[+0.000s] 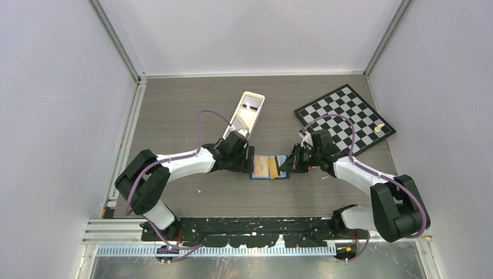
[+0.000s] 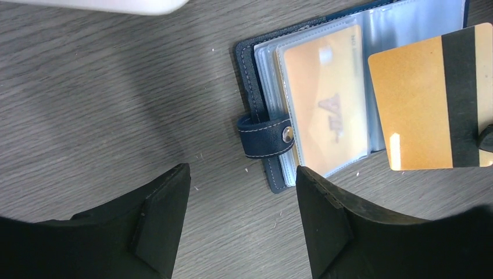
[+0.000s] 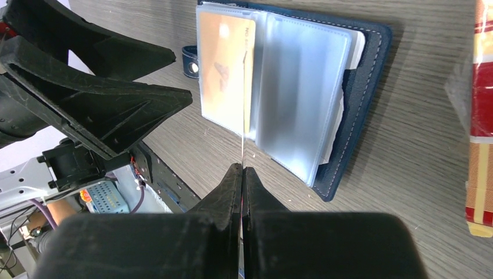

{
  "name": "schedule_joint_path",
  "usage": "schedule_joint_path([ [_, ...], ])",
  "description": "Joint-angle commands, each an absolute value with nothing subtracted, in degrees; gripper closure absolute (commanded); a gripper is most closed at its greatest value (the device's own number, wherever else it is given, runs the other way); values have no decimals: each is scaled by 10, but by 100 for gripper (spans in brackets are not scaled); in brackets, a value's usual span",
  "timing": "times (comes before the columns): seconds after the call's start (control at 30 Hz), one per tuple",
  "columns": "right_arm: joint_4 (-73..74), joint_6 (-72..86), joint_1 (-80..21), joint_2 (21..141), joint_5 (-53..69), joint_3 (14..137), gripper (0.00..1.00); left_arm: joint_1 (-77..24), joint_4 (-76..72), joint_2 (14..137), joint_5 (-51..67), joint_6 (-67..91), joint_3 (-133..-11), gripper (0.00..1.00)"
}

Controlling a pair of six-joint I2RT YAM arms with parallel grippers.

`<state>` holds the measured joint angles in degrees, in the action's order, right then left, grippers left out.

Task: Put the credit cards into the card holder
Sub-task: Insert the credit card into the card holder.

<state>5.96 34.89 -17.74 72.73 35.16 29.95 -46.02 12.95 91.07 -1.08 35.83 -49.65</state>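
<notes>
The navy card holder (image 1: 256, 176) lies open on the table between both arms, its strap (image 2: 264, 135) sticking out to the left. A gold credit card (image 2: 325, 99) sits inside one clear sleeve. My right gripper (image 3: 242, 168) is shut on a second gold credit card (image 2: 418, 104) with a black stripe. That card hangs just above the holder's open sleeves and shows edge-on (image 3: 242, 125) in the right wrist view. Beside the holder's strap edge, my left gripper (image 2: 242, 171) stands open over bare table, touching nothing.
A long white tray (image 1: 249, 111) lies behind the left gripper. A checkerboard (image 1: 344, 119) with a small pale piece (image 1: 379, 127) sits at the back right. A red-orange banded pack (image 3: 481, 116) lies right of the holder.
</notes>
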Motion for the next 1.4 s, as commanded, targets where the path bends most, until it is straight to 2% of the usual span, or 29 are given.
schedule_joint_path([
  [0.0,38,355,-173,739,359,301,99,-462,101,916,-18,360,-522,32],
  [0.47,34,355,-173,741,372,303,100,-463,100,952,-17,349,-541,33],
  [0.8,33,355,-173,763,369,305,100,-462,107,977,-22,340,-551,46],
  [1.37,4,361,-173,805,332,302,100,-462,113,991,-20,331,-557,58],
])
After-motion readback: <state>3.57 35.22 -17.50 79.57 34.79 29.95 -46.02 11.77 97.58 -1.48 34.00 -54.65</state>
